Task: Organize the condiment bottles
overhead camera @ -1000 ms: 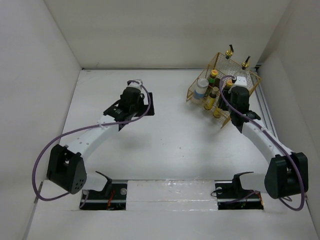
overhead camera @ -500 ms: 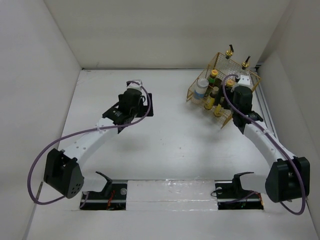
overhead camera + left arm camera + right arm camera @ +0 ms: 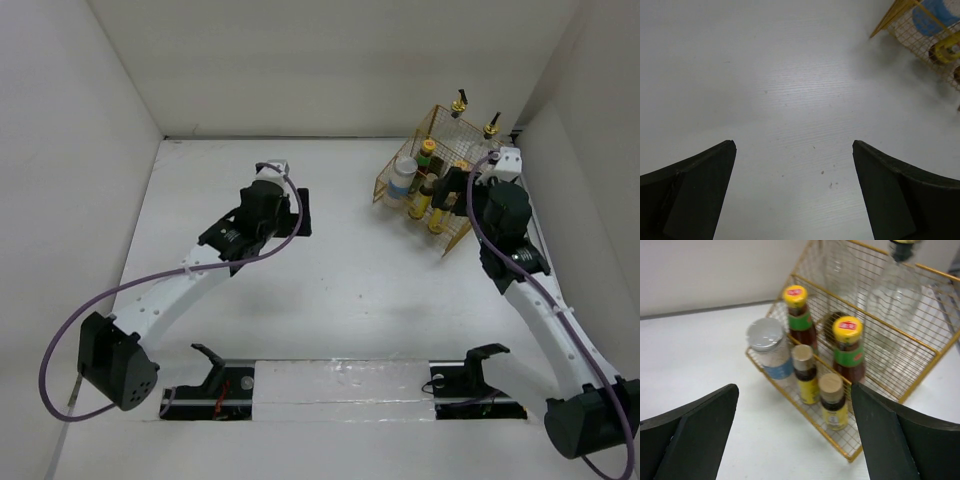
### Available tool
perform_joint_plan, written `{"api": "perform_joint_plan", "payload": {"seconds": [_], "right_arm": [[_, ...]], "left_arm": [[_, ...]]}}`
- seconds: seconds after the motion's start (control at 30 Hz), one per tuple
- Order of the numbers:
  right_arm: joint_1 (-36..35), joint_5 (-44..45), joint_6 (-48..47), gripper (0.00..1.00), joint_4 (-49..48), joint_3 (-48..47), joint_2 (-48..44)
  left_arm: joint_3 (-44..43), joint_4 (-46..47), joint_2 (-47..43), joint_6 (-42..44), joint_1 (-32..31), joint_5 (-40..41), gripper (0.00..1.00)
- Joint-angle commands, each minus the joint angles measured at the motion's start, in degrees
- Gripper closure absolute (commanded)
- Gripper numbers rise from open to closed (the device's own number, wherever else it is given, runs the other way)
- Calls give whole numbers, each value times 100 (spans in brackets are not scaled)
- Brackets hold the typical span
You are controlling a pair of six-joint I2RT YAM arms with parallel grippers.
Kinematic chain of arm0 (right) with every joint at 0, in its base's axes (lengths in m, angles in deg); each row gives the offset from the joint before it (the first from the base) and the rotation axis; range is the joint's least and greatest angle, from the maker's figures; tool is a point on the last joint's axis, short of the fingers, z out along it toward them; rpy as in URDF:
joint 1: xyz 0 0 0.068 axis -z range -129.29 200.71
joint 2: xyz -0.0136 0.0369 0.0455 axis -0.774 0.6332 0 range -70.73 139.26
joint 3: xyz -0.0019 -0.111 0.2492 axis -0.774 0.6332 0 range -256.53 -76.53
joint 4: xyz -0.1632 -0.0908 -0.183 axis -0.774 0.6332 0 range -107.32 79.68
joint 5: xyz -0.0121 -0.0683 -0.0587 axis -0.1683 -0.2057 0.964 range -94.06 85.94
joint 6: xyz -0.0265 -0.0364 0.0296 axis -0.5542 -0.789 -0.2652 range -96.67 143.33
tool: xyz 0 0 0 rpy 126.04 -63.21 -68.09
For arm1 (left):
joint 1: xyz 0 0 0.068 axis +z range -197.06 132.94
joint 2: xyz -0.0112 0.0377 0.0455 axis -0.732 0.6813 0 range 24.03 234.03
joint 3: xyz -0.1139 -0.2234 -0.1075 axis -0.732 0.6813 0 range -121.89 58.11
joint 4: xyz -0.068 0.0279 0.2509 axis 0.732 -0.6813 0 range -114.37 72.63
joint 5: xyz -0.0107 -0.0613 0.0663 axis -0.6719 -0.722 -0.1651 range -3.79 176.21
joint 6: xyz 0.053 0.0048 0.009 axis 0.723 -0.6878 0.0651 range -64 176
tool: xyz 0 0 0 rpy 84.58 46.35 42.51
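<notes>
The condiment bottles stand in a gold wire basket (image 3: 480, 150) at the back right. In the right wrist view its front row holds a white blue-banded bottle (image 3: 771, 352) and two small yellow brown-capped bottles (image 3: 806, 375) (image 3: 833, 402). Behind them are two yellow-capped bottles with green and red labels (image 3: 799, 315) (image 3: 848, 347), then two tall clear glass bottles (image 3: 890, 300) (image 3: 840, 270). My right gripper (image 3: 795, 387) (image 3: 452, 188) hovers open just in front of the basket and holds nothing. My left gripper (image 3: 794, 144) (image 3: 265, 222) is open over bare table, left of the basket.
The basket's near corner (image 3: 900, 20) shows at the top right of the left wrist view. White walls enclose the table on three sides, and the right wall (image 3: 590, 150) stands close behind the basket. Two black stands (image 3: 215, 365) (image 3: 480, 362) sit at the near edge.
My right gripper has opened and drawn back from the basket's front row, empty. The left arm has swung slightly, and its gripper remains open.
</notes>
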Motion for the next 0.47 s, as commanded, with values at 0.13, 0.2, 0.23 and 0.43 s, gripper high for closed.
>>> {"api": "perform_joint_plan", "payload": {"seconds": [0.13,0.2,0.23,0.43], "right_arm": [[-1046,-821,-297,1,-138,-81,-508],[-1320,-1032,-508,1,-296,8,-569],[-1591,-1286,-579,1,-349,86,-569],[-2472,-1140,-843,1,-296,87,-271]], "left_arm": [[14,521,-791,-75,60,-313,0],[127,591,-966,-75,191,-462,0],[128,661,-1020,-75,191,-594,0],[260,855,-1310,-22,270,-735,0]]}}
